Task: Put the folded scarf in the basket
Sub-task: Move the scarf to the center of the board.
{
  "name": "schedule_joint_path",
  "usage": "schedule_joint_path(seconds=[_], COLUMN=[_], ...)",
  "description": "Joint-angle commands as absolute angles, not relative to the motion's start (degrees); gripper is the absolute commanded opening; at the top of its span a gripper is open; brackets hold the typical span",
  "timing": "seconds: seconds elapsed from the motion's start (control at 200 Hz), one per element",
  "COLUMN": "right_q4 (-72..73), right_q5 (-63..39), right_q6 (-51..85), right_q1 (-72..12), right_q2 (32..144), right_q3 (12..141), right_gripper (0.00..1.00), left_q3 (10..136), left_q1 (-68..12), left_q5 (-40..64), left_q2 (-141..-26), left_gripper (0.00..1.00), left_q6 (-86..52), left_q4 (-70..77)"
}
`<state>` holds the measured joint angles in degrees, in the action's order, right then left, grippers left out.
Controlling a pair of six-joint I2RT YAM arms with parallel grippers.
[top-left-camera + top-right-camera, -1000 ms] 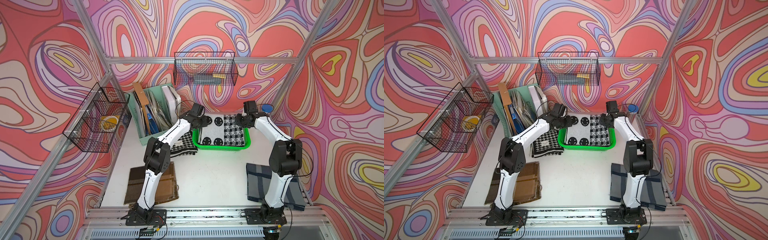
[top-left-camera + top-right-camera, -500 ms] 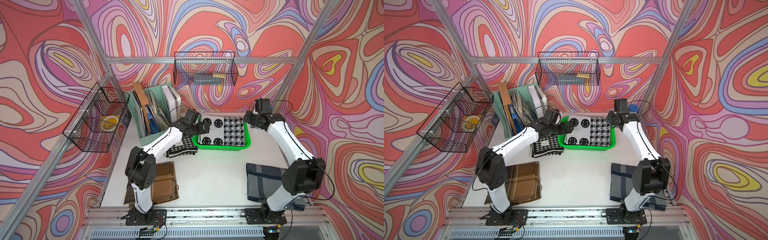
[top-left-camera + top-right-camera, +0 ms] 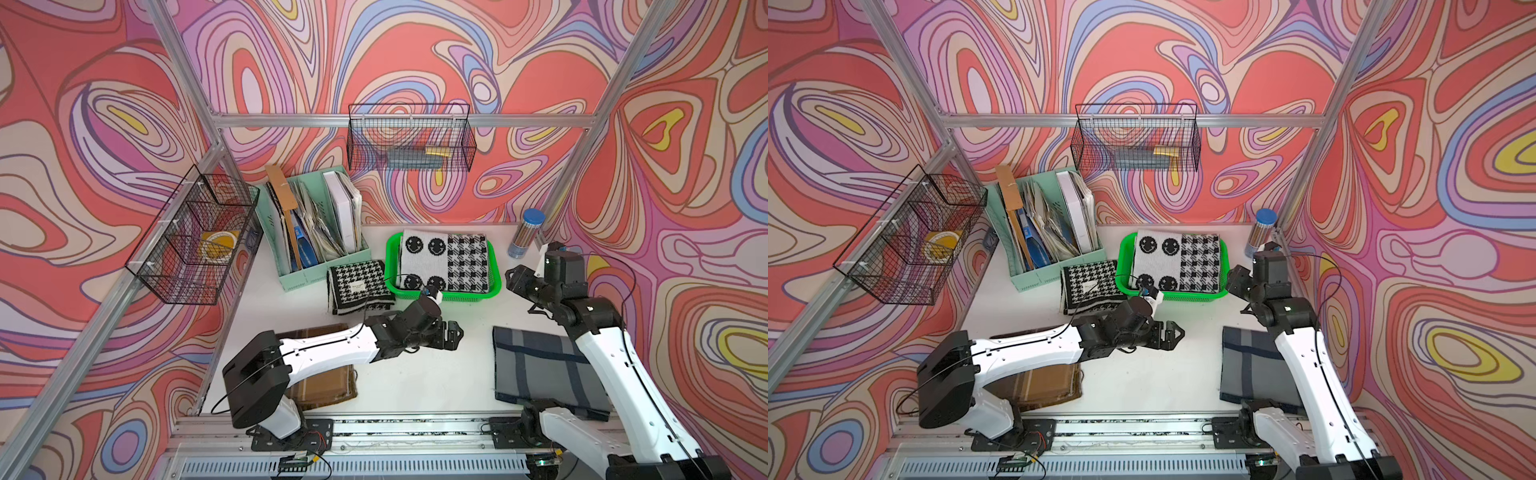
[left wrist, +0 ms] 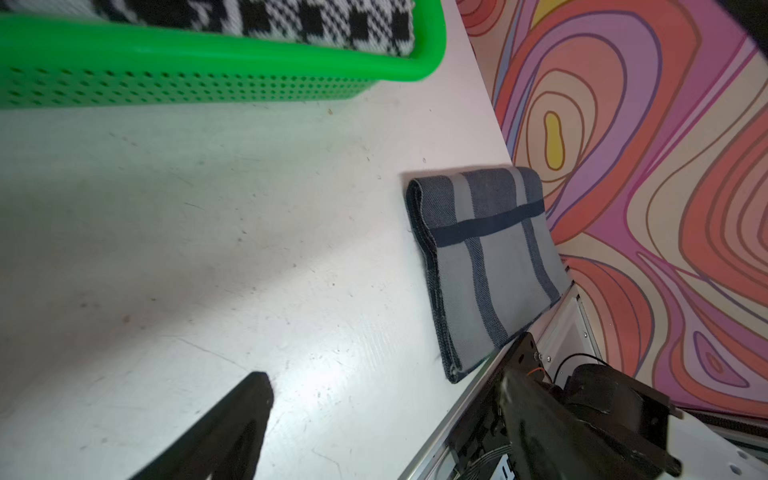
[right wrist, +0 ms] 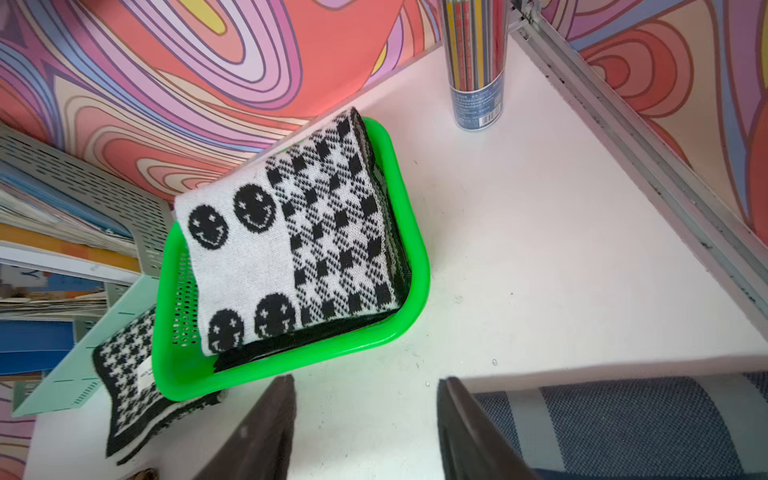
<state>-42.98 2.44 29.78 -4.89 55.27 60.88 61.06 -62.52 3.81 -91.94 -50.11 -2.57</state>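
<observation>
Green basket (image 3: 457, 296) is sitting far on the white desk (image 3: 415, 386) in both top views, scarf (image 3: 442, 259) lying inside. Left wrist view: left pincer (image 4: 386, 376) is gaping empty over bare desk. Right wrist view: right pincer (image 5: 368, 380) is hanging parted, empty; scarf's far edge seems to be overhanging, so a passing arm could be snagging it. Swirly walls (image 5: 166, 83) are crowding close.

The scarf (image 3: 444, 262) lies in the basket (image 3: 465, 296). Left of the basket, touching it, lies a second scarf (image 3: 358, 286). The rack (image 3: 316, 276) stands behind-left, a tube (image 3: 524, 235) behind-right. A blanket (image 3: 536, 365) lies front-right, a mat (image 3: 324, 382) front-left.
</observation>
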Motion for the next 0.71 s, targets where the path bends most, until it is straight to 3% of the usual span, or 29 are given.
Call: schedule_joint_path(seconds=[0.0, 0.31, 0.701], right_q4=[-46.6, -52.3, -54.8], right_q5=[2.1, 3.4, 5.9], right_q6=[32.9, 37.2, 38.9], right_q1=[-4.7, -4.7, -4.7], right_q2=[50.5, 42.6, 34.8], right_q3=[59.2, 55.6, 51.7], right_gripper=[0.56, 0.54, 0.54], left_q3=[63.8, 78.1, 89.1], left_q1=[-65.7, -71.7, -72.4], left_q5=[1.1, 1.8, 2.2], left_q2=[-96.9, -114.3, -128.4], left_gripper=[0.92, 0.89, 0.74], left_q6=[-54.8, -57.8, -63.1], left_q4=[2.5, 1.2, -0.2])
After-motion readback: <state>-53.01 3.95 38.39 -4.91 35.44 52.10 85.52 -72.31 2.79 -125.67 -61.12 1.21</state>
